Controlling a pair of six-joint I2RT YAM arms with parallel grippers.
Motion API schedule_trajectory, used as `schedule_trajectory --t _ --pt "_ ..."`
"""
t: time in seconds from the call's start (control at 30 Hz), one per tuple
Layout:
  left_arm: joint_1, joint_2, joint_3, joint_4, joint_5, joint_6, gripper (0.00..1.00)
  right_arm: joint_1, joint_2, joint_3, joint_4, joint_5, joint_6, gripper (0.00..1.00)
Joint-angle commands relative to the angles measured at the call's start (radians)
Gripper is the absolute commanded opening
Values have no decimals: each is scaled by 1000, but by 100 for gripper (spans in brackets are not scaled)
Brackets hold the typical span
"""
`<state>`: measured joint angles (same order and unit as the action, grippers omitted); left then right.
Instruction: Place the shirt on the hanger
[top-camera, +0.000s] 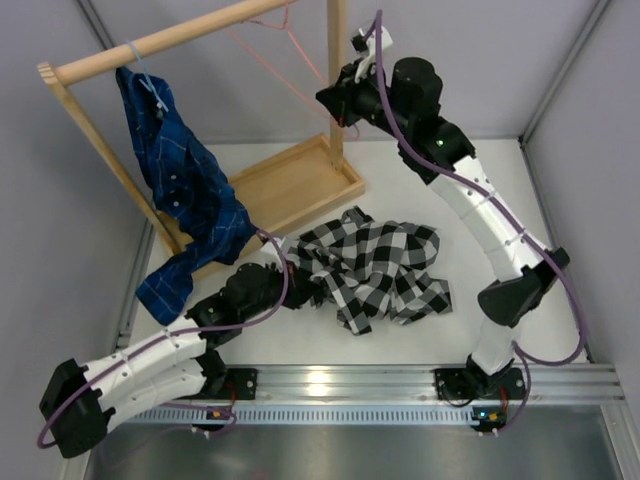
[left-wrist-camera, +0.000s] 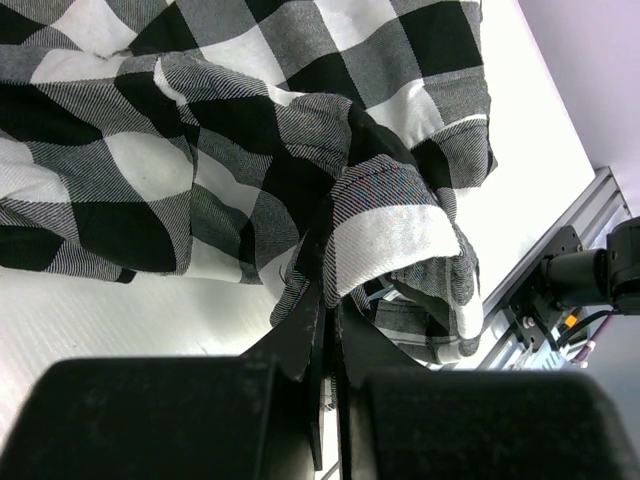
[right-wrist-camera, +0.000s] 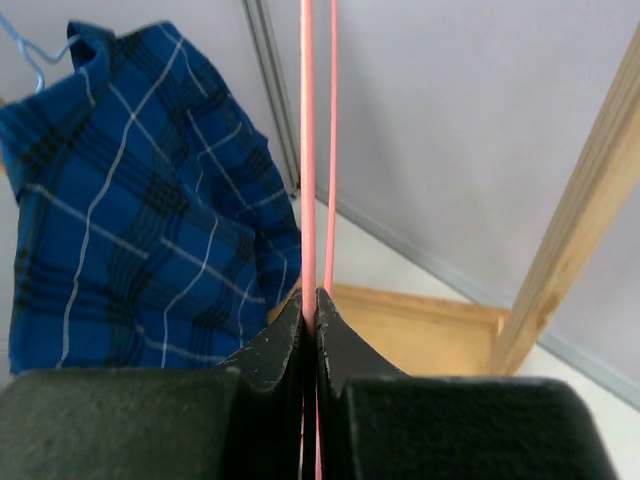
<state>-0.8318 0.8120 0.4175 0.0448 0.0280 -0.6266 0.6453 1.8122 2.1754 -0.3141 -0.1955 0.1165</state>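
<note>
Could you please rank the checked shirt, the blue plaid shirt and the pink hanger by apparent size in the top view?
1. checked shirt and blue plaid shirt: too alike to separate, and the blue one hangs nearer the camera.
2. pink hanger: a thin wire outline, clearly smallest.

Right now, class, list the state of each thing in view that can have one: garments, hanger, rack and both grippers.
shirt: crumpled on the table, not on the hanger, one fold pinched.
hanger: bare, up at the rack, wire clamped.
left gripper: shut on the shirt.
right gripper: shut on the hanger.
blue plaid shirt: hanging from the rack.
rack: upright.
</note>
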Motion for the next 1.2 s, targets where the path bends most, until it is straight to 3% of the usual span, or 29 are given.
schedule_trajectory --t 0.0,0.23,0.47,0.67,0.9,1.17 --pt "2 -30 55 3 -17 -19 0 5 -174 -145 66 -2 -6 0" --pt "3 24 164 -91 -163 -47 0 7 -512 -543 -38 24 -44 0" --pt "83 304 432 -129 -33 21 0 7 -1066 -935 -388 24 43 0" --pt "160 470 567 -100 36 45 0 7 -1394 -1069 -658 -18 175 0" --pt "194 625 685 -71 81 59 0 7 -1534 -1074 -868 -74 229 0" --pt "207 702 676 53 226 -15 0 -4 -1544 -1128 -856 -7 272 0"
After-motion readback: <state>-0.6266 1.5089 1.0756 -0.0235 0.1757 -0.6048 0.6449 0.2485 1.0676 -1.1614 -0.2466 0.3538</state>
